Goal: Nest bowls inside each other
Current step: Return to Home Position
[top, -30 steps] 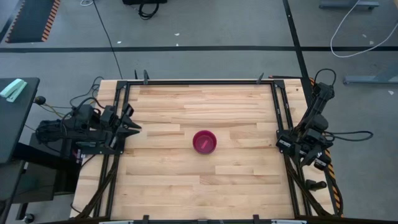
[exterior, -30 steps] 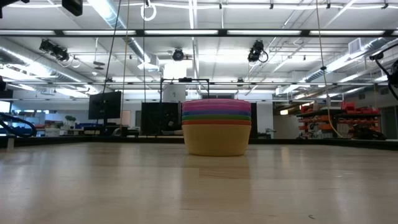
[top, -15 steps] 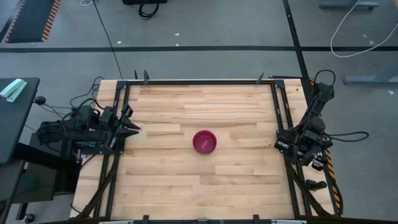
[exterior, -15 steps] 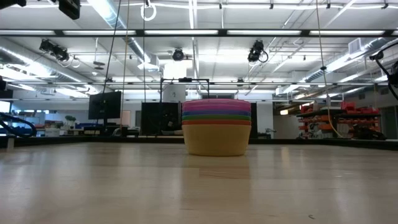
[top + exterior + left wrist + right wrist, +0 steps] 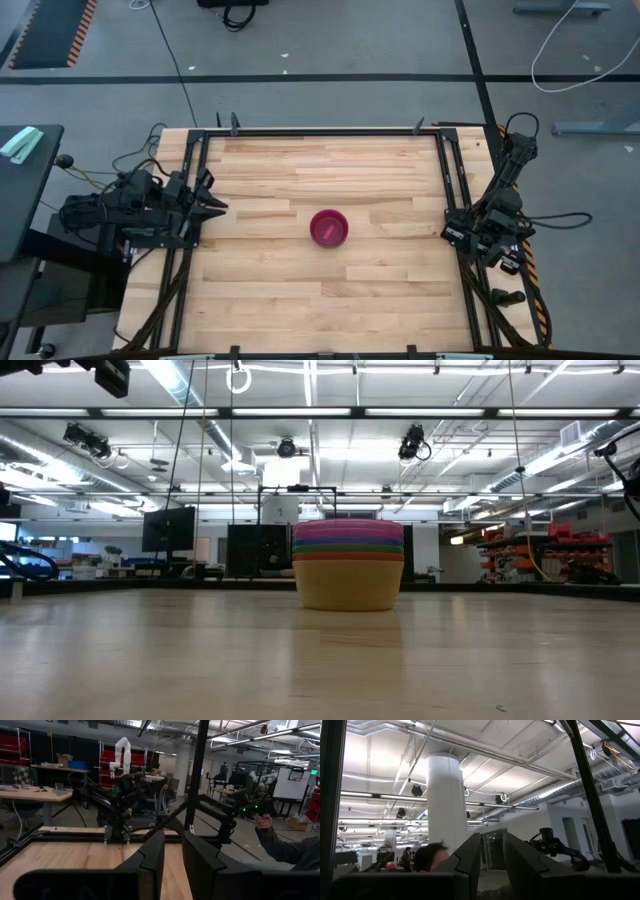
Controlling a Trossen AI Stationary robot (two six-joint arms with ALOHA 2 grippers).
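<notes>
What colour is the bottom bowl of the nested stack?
Yellow. The bottom bowl shows best in the low view.

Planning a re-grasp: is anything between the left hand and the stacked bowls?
Nothing visible does. The left hand sits at the left edge of the table. The bowls stand nested mid-table, pink on top, and only bare wood lies between them and the left hand. The right hand waits at the right edge.
</notes>
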